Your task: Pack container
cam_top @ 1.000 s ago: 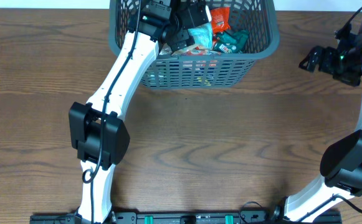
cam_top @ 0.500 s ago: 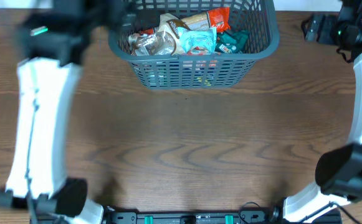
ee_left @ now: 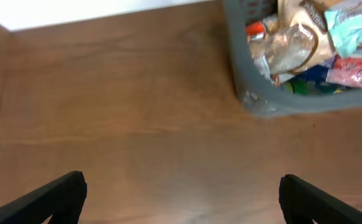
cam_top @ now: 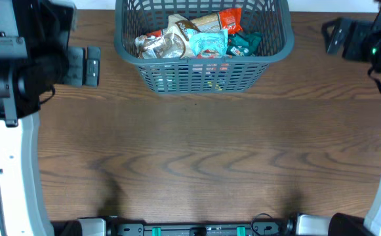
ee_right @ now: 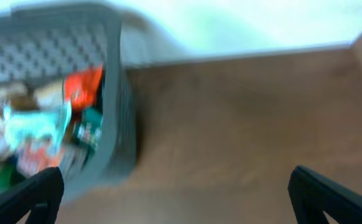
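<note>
Basket (cam_top: 203, 61) sits top-centre of table (cam_top: 197, 151), heaped w/ packets (cam_top: 197, 36). No loose items visible outside it, so packing looks done or nearly. My left gripper (ee_left: 181, 196) & right gripper (ee_right: 174, 196): both spread wide, empty, flanking basket, not touching.

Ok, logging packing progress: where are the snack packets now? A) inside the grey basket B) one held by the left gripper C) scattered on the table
A: the packets lie piled inside the container, while the left gripper and right gripper are open and empty.
</note>
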Tool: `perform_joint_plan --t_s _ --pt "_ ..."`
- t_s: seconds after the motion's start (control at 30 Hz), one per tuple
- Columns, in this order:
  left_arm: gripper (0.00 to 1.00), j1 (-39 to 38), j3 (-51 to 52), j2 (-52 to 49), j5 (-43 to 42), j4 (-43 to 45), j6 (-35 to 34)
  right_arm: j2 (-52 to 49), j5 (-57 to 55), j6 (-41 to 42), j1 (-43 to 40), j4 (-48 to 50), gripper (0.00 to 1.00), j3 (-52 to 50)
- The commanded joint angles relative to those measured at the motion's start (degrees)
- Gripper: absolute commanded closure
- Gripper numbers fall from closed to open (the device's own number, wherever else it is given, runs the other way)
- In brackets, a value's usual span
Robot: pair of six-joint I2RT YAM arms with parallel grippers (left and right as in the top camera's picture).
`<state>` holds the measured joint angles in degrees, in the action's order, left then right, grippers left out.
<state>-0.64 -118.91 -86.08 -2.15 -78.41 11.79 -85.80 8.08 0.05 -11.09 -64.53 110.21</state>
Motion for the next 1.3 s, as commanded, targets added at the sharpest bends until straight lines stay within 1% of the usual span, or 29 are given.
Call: perform_joint_plan --t_s 0.0,0.1,0.17,0.3,0.4,0.47,0.63,0.67,0.73,0.9,1.03,1.27 --pt "0.01 0.1 4.9 3.4 0.2 0.3 -1.6 1.9 -0.4 1.6 0.4 -4.1 0.01 0.3" --pt "0.01 0.1 12.2 7.4 0.2 3.1 -1.6 2.8 -1.4 1.6 0.4 -8.9 0.01 0.2" --pt "0.01 0.0 19.0 11.2 -0.2 7.1 -1.7 3.5 -2.4 1.6 0.5 -11.4 0.01 -0.6" --pt "0.02 0.0 33.9 19.1 -0.4 17.3 -3.6 6.2 -4.2 1.6 2.0 -11.1 0.01 -6.8" --pt "0.01 0.0 44.2 24.1 -0.3 23.4 -6.1 10.0 -5.3 1.6 4.1 -6.3 0.01 -16.6" --pt "0.02 0.0 50.2 26.5 -0.4 26.3 -7.6 13.6 -5.3 1.6 5.7 -1.3 0.01 -24.9" --pt "0.01 -0.5 62.3 30.4 -0.3 29.4 -8.5 24.7 -7.5 3.0 9.8 13.4 0.01 -45.2" --pt "0.01 -0.6 64.0 31.3 -0.5 31.0 -10.9 27.2 -8.5 4.3 10.7 15.7 0.01 -49.0" --pt "0.01 -1.2 66.7 32.8 0.5 33.1 -11.8 31.8 -9.9 5.6 12.2 19.4 0.01 -55.7" --pt "0.01 -1.7 72.1 35.3 2.9 39.3 -11.6 40.4 -12.2 5.7 14.1 24.8 0.01 -67.2" --pt "0.01 -1.7 74.1 34.5 8.0 41.2 -11.5 42.9 -12.8 5.7 14.1 24.4 0.01 -70.0" --pt "0.01 -1.7 74.5 30.4 8.0 41.2 -11.5 42.6 -12.8 5.7 14.1 19.4 0.01 -70.2"
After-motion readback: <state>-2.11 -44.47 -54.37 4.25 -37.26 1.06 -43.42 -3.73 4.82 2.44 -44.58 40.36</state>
